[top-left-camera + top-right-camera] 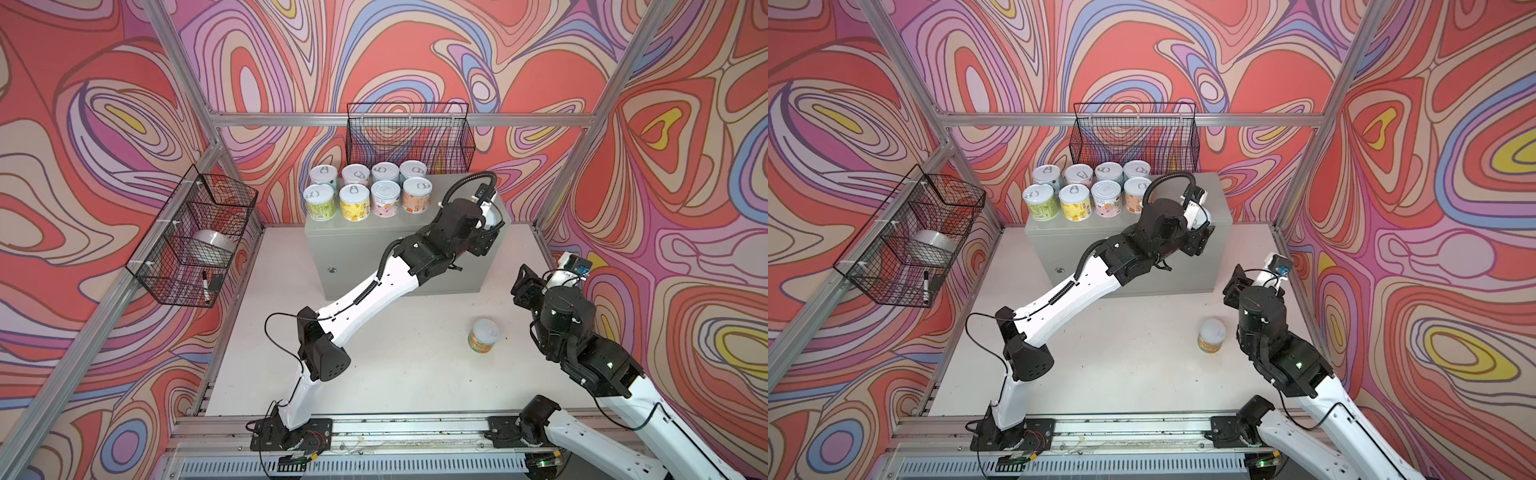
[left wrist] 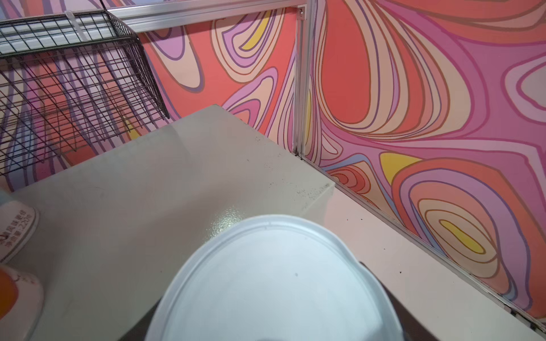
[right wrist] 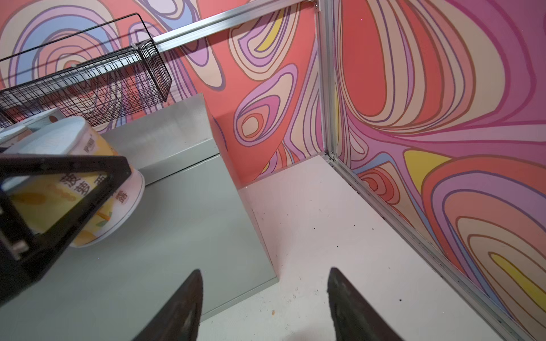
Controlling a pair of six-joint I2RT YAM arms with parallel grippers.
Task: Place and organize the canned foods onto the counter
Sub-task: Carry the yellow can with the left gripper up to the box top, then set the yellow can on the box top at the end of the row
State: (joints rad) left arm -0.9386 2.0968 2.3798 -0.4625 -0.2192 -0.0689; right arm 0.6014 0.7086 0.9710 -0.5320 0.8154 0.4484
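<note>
Your left fingers (image 3: 74, 165) clamp a tilted yellow-labelled can (image 3: 53, 138) over the grey cabinet's (image 1: 365, 249) bare right end, beside eight cans (image 1: 385, 199) in two rows, while your right fingers (image 3: 183, 307) gape empty and a last can (image 1: 484, 336) stands on the white tabletop (image 1: 395, 365)

Chinese print with "220" runs on a pale can (image 2: 16, 227); large Chinese characters mark the yellow-labelled can (image 3: 100, 147).
</note>
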